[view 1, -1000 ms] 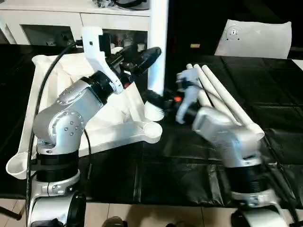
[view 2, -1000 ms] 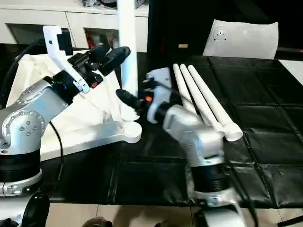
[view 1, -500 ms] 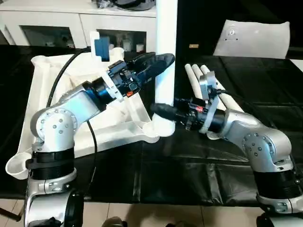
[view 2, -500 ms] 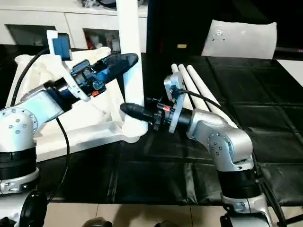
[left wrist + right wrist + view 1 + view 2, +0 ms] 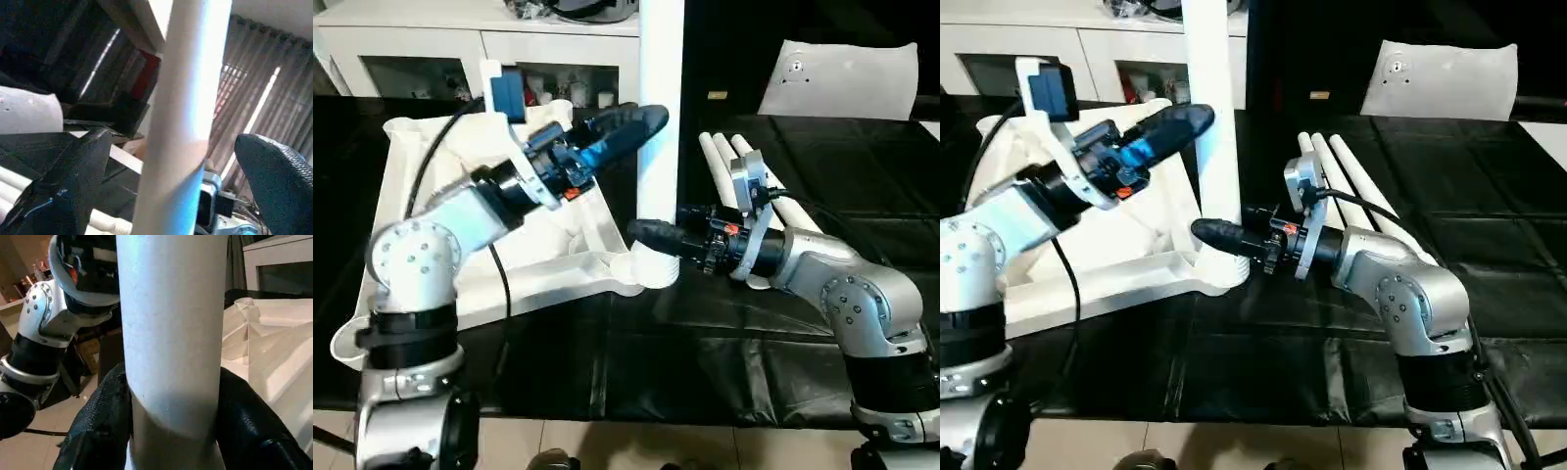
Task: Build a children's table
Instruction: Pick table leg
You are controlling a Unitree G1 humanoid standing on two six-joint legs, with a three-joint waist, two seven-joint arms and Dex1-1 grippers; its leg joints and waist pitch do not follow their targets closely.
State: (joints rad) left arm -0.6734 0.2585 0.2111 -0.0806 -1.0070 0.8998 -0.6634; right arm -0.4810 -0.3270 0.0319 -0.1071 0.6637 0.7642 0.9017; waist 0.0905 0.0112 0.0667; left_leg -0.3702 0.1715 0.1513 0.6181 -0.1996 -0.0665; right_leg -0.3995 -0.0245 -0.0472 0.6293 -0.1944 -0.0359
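Observation:
The white table top (image 5: 416,147) lies underside up and tilted on the black mat. One white leg (image 5: 661,88) is held upright in the air by the top's near corner, out of the socket (image 5: 646,268). My right gripper (image 5: 656,235) is shut on this leg near its lower end; in the right wrist view both fingers (image 5: 98,426) press on the leg (image 5: 171,323). My left gripper (image 5: 651,117) is open and straddles the same leg higher up. In the left wrist view the leg (image 5: 181,112) passes between the spread fingers (image 5: 73,181) with a gap on each side. Three more legs (image 5: 749,166) lie side by side to the right.
A white glass-door cabinet (image 5: 431,44) runs along the back. A flat white sheet (image 5: 842,73) with a round fitting lies at the back right. Black mat (image 5: 705,333) covers the work table up to a pale strip of floor near my base.
My left gripper has swung in from the left and now straddles the upright leg. My right arm has moved out to the right, its gripper still at the leg's base.

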